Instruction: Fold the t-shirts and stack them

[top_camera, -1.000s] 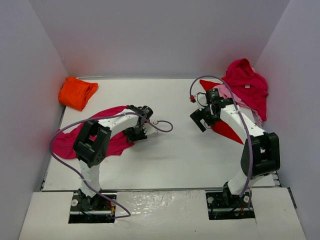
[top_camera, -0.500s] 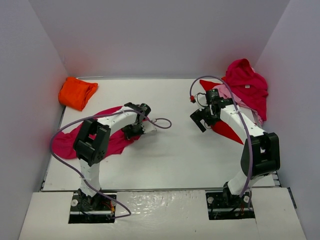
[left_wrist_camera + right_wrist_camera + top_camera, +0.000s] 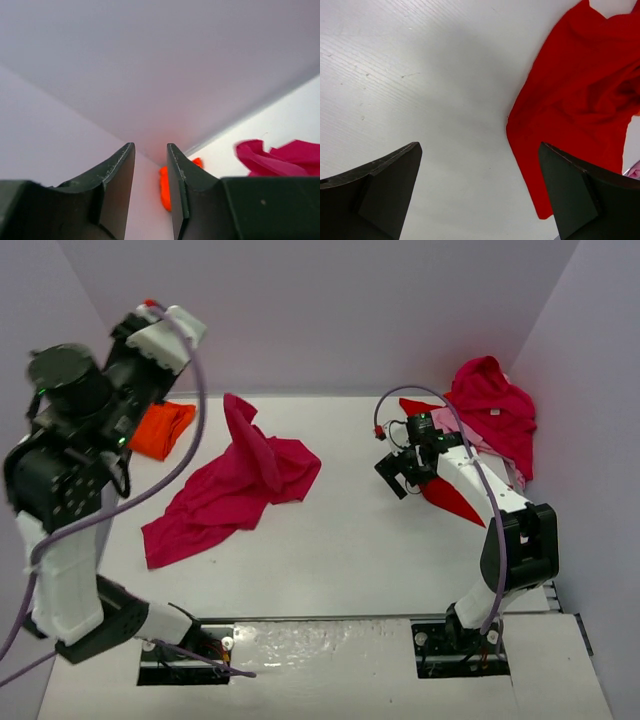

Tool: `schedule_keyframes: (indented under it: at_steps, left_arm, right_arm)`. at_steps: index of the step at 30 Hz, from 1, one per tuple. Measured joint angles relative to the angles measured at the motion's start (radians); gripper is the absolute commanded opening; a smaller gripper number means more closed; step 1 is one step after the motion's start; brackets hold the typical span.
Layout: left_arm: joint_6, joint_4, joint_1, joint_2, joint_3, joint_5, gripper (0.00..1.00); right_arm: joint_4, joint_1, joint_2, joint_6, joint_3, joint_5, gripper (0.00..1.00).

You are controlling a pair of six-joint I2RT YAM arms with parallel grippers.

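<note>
A crumpled magenta t-shirt (image 3: 235,485) lies on the table left of centre, one fold standing up; it also shows in the left wrist view (image 3: 290,157). A folded orange t-shirt (image 3: 165,430) sits in the back-left corner and shows between the fingers in the left wrist view (image 3: 165,187). My left gripper (image 3: 135,405) is raised high above the back-left corner, its jaws narrowly apart and empty (image 3: 150,150). My right gripper (image 3: 398,475) hovers wide open and empty (image 3: 480,150) over bare table beside the edge of a red t-shirt (image 3: 575,110).
A pile of t-shirts, crimson (image 3: 495,405) over pink (image 3: 470,440), leans in the back-right corner, with the red t-shirt (image 3: 450,498) spread in front. White walls (image 3: 330,320) enclose the table on three sides. The left arm (image 3: 60,480) stands tall at the left edge.
My left arm has swung from low on the magenta t-shirt to high above the back-left corner. The magenta t-shirt has been dragged right and let go. The right arm barely moved.
</note>
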Motion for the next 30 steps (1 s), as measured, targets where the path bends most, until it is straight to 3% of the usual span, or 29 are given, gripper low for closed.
schedule_keyframes:
  at_steps: [5,9,15,20,26,30]
  left_arm:
    - [0.021,0.064,0.033,-0.11,-0.085,-0.11,0.37]
    - [0.055,0.112,0.034,-0.106,-0.335,-0.169,0.56]
    - [0.065,0.038,0.027,0.026,-0.653,-0.101,0.56]
    - [0.064,0.022,0.012,0.039,-0.849,-0.072,0.55]
    - [0.043,0.018,0.025,0.123,-0.858,-0.054,0.53]
    - [-0.05,-0.081,0.072,0.337,-0.636,0.003,0.41]
  right_arm:
    - [0.001,0.032,0.001,0.0,0.0,-0.026,1.0]
    - [0.003,0.069,0.02,0.0,0.0,-0.025,1.0]
    - [0.004,0.119,0.063,0.0,0.0,-0.018,1.0]
    - [0.008,0.119,0.095,0.004,0.0,-0.005,1.0]
    - [0.011,0.12,0.1,0.009,0.0,0.022,1.0]
    - [0.011,0.12,0.1,0.013,0.0,0.034,1.0]
